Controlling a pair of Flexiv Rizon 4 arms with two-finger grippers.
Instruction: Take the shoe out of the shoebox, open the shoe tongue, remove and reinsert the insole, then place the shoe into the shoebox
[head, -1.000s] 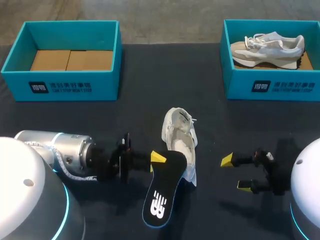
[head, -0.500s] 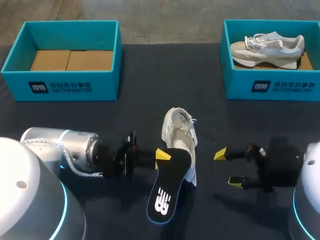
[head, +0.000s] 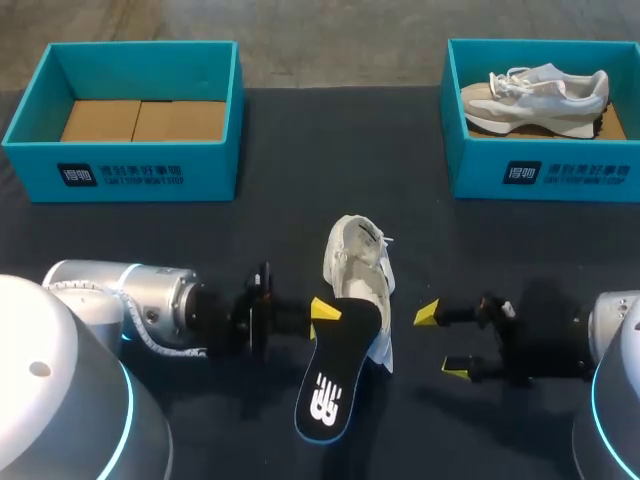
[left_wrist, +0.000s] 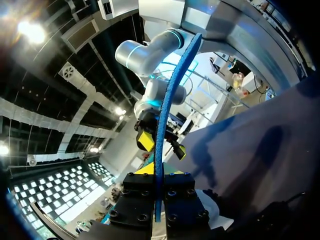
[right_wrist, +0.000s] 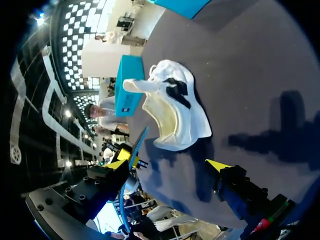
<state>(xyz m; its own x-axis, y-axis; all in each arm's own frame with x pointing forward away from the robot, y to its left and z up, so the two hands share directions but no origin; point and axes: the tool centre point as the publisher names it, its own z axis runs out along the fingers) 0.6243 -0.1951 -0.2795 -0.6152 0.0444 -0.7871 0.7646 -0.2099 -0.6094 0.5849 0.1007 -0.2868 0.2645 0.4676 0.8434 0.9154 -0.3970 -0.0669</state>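
Your left gripper (head: 324, 314) pinches insole (head: 335, 375) at one end, rest sticking out free and curving: thin, floppy foam, so judge it bends easily; keep hold near end, feed far end in first. Shoe (head: 358, 268) lies mid-table, opening showing; light, soft-sided, likely slides if pushed. Your right gripper (head: 440, 341) is spread wide, empty, just beside shoe; brace heel with it
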